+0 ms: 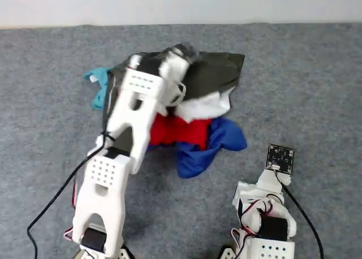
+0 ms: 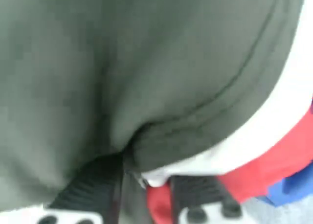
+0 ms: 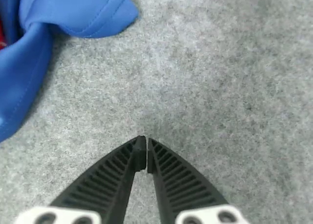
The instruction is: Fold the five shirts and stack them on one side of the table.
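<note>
**Evidently no shirt folded yet; grey one pinched on top of the heap**

All five shirts were found bunched together at the middle of the bench [image 1: 317, 100], none laid flat and none stacked at a side. The grey shirt [image 1: 215, 72] was draped over the top, with the white shirt [image 1: 206, 106] beneath it. The red shirt [image 1: 178, 129] was under that, and the blue shirt [image 1: 220, 140] was spilled out toward the near side. A teal shirt [image 1: 97, 81] was left poking out at the far edge of the heap, beyond the left arm.

The left gripper [image 2: 142, 172] was set down into the heap and clamped on a puckered fold of the grey shirt. An edge of the white shirt was pressed just beside that fold. Whether any white cloth was caught as well could not be told. The top shirt was probably chosen because it could be peeled away without the others being dragged along.

The right gripper [image 3: 146, 153] was held low over bare bench, its fingers brought together on nothing and the blue shirt near but untouched. It was judged to be parked clear, so that room was left for the grey shirt to be spread out. The task was judged to be at its very start.
</note>
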`<state>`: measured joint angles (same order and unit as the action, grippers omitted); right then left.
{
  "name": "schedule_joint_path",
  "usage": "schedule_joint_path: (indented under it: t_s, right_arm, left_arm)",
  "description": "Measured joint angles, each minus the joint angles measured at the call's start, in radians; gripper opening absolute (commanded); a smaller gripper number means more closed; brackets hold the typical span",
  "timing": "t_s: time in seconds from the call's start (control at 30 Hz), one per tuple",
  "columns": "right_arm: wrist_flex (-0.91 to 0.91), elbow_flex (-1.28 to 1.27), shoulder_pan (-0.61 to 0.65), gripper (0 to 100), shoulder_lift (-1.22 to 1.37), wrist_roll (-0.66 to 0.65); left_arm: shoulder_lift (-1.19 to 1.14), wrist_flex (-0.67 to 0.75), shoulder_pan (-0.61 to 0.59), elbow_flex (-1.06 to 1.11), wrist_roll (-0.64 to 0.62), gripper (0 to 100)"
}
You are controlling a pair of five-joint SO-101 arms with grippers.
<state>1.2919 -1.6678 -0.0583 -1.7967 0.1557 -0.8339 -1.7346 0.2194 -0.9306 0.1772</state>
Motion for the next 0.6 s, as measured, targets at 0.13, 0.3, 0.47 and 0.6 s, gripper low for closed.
schedule_joint_path:
  t_s: [0.13, 0.3, 0.47, 0.6]
  right_arm:
    - [0.0, 0.0, 0.0, 1.0, 0.0, 0.0]
    - [0.0, 0.0, 0.0, 1.0, 0.0, 0.0]
    - [0.0, 0.0, 0.0, 1.0, 0.0, 0.0]
    - [0.0, 0.0, 0.0, 1.0, 0.0, 0.0]
  left_arm:
    - [0.12, 0.0, -0.104, -0.025, -0.075, 0]
    - [0.341, 0.0, -0.253, 0.014, -0.121, 0]
    - [0.535, 0.0, -0.427, 0.114, -0.121, 0]
    - [0.664, 0.0, -0.6, 0.183, -0.101, 0]
